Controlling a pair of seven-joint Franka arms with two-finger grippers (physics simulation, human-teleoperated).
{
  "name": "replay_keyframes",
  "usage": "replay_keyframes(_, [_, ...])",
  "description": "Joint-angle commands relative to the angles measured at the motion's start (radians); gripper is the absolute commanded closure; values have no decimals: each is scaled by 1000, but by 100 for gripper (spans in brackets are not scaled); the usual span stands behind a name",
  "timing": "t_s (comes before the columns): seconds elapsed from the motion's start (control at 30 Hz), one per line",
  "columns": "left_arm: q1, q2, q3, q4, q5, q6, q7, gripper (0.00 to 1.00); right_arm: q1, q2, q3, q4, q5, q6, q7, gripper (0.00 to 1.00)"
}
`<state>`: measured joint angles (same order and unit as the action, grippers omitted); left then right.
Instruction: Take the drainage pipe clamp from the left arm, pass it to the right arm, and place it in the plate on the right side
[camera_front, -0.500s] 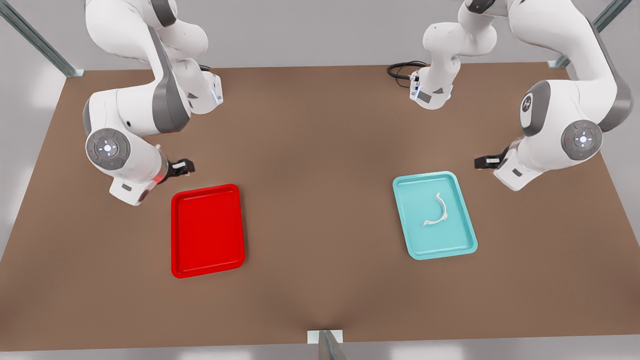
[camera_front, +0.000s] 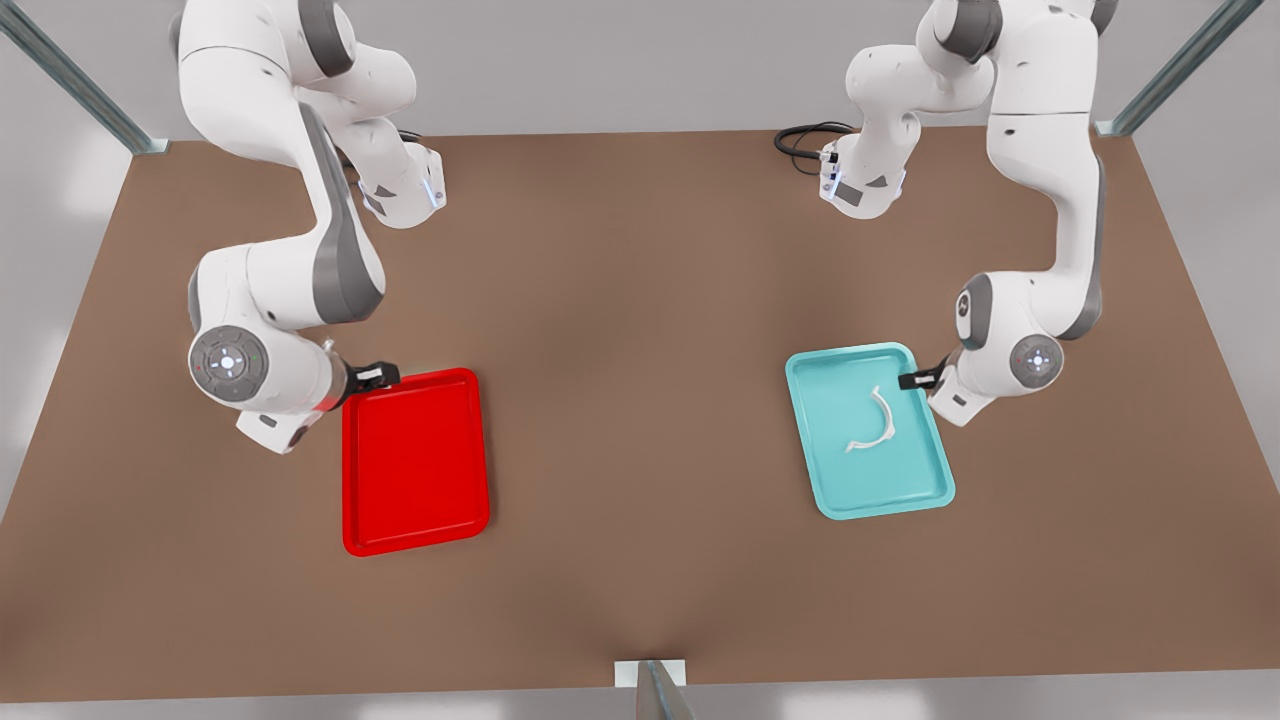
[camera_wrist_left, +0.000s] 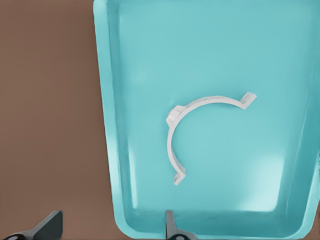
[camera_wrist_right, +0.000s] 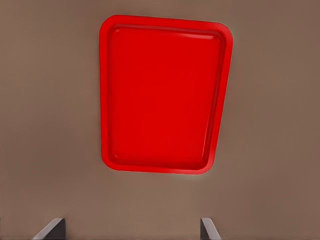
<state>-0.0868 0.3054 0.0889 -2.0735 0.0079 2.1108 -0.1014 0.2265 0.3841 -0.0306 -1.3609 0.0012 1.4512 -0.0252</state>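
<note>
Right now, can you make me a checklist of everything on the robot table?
Surface: brown table, bare between the trays.
Job's things: white pipe clamp lies loose in the teal tray; red plate holds nothing.
Clutter: nothing seen.
Grippers: left gripper, jaws open, hangs over the teal tray's edge near the clamp; right gripper, jaws open, hangs at the red plate's corner.
Cables: black cable at the table's far edge.
Surroundings: grey metal frame posts.
</note>
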Motion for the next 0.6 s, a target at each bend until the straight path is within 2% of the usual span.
replay_keyframes(0.0, [2,14,0,-5,-14,184,3,0,-1,-1,0,-15,22,55,25,0])
replay_keyframes(0.1, [7,31,-1,-71,-35,281,0,0,-1,-7,0,-44,22,74,25,0])
replay_keyframes(0.37, [-30,63,-3,-165,-81,340,-4,0,-3,-2,0,-70,23,84,27,0])
replay_keyframes(0.57, [-30,69,-8,-206,-81,388,-104,0,-1,1,3,-204,22,241,21,0])
